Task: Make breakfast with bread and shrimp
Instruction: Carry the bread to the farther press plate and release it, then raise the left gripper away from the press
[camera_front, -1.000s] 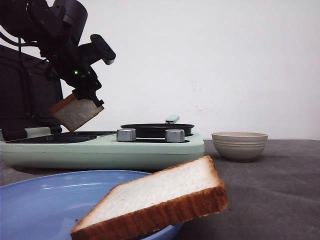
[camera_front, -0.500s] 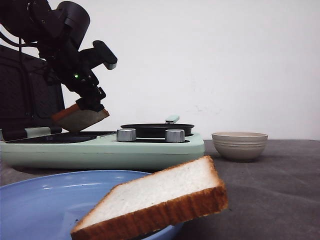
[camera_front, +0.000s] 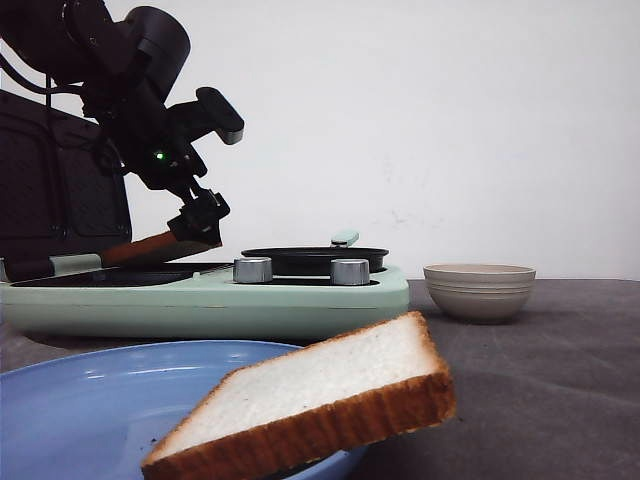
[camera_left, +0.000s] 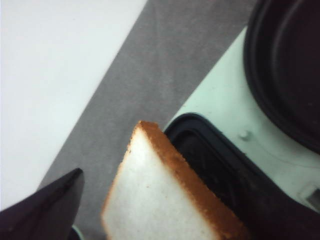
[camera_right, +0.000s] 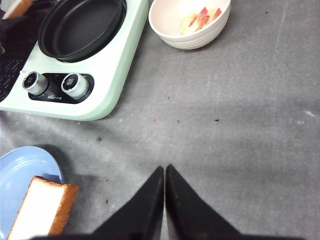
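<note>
My left gripper (camera_front: 200, 222) has opened and is letting go of one slice of bread (camera_front: 150, 248), nearly flat, just above the black grill plate (camera_front: 120, 274) of the green cooker. In the left wrist view the slice (camera_left: 160, 200) hangs over the grill plate's edge (camera_left: 215, 170), with one dark finger (camera_left: 47, 202) beside it. The second slice (camera_front: 320, 400) leans on the blue plate (camera_front: 80, 400). Shrimp pieces (camera_right: 200, 19) lie in the beige bowl (camera_right: 172, 30). My right gripper (camera_right: 164, 171) is shut and empty above bare table.
The mint-green cooker (camera_front: 300, 300) has two silver knobs (camera_front: 252, 270) and a round black pan (camera_front: 314, 258) with a handle. Its dark lid (camera_front: 60, 190) stands open at the far left. The beige bowl (camera_front: 479, 290) sits to the right of the cooker.
My left gripper has lowered and shifted right, tilting the slice from steeply angled to nearly flat over the grill plate. The right gripper and plate slice have not moved.
</note>
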